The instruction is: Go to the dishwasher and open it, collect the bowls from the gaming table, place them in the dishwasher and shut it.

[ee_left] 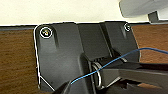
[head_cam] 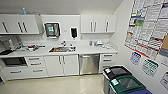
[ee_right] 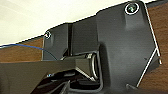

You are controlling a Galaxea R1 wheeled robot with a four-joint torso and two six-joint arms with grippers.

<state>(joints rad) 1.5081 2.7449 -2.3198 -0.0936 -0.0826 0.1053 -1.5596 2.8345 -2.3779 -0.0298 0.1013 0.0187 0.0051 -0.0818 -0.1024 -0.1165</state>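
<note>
The dishwasher (head_cam: 88,64) has a brushed steel front and stands shut under the white counter (head_cam: 95,50), right of the sink cabinet doors. It is across the floor from me, a little right of the middle of the head view. The gaming table and the bowls are out of view. Both wrist views look past the robot's dark plate at a brown wood-grain surface (ee_left: 15,65) (ee_right: 22,53) with a pale band beyond it. A thin blue cable (ee_left: 110,63) crosses the left wrist view.
A sink (head_cam: 62,49) sits in the counter, with clutter to its left and right. White wall cabinets (head_cam: 98,23) hang above. A microwave (head_cam: 13,61) is low at the left. A black bin (head_cam: 117,73) and a green bin (head_cam: 127,86) stand along the right wall with posters. Pale floor (head_cam: 62,86) lies ahead.
</note>
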